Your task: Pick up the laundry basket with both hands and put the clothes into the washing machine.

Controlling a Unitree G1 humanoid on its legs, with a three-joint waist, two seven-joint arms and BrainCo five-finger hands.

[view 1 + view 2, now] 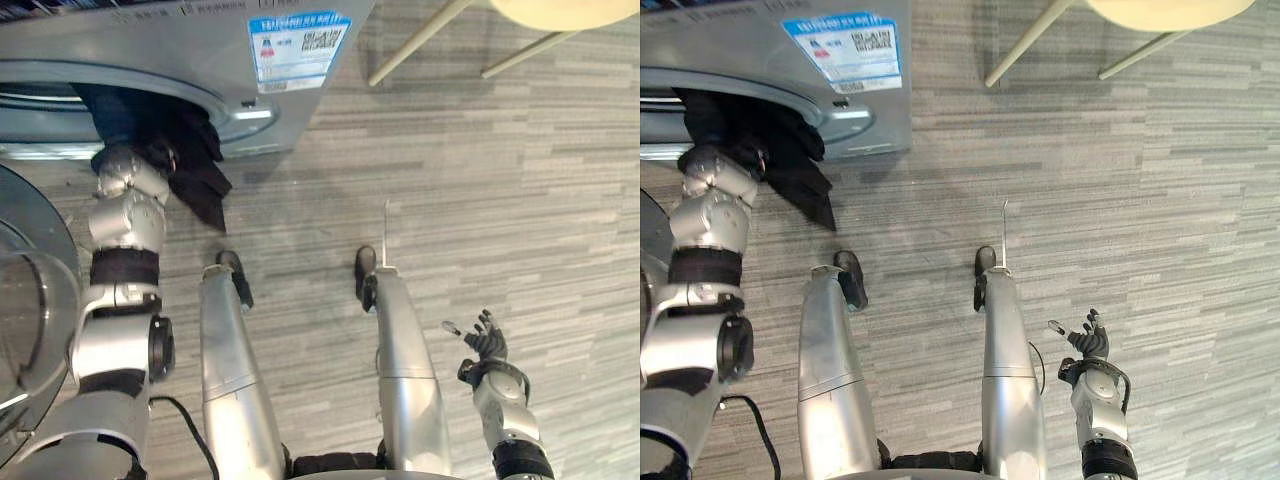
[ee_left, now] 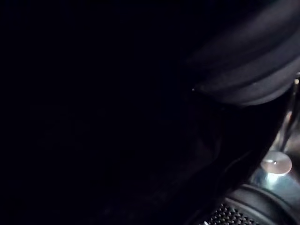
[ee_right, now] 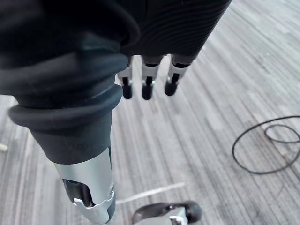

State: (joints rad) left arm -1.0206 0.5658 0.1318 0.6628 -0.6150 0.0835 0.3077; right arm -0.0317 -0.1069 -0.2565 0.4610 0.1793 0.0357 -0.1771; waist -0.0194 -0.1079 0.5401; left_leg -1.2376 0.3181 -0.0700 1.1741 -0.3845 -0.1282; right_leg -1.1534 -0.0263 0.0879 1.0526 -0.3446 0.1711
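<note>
Left hand [image 2: 246,70] buried in washing machine [image 1: 200,40], grip: cannot tell. Right hand [image 1: 487,342] hangs idle, fingers apart. Dark clothes [image 1: 200,180] partly inside, tail draped over rim [image 1: 240,112]. Withdraw carelessly and you drag tail onto floor [image 1: 480,200], or door [image 1: 30,300] pinches it.

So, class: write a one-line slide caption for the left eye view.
Left arm reaching into the washing machine, dark clothes draped over its rim; right hand open above the floor.

Even, diffuse light over the floor [image 1: 500,200]; soft shadow beside the washing machine [image 1: 150,40]. Left wrist view mostly black, possibly inside the drum, save grey ribbing upper right and a bright spot, metal and mesh lower right. Floor beyond the fingers [image 3: 147,86] of the right hand [image 1: 487,345] is bright.
</note>
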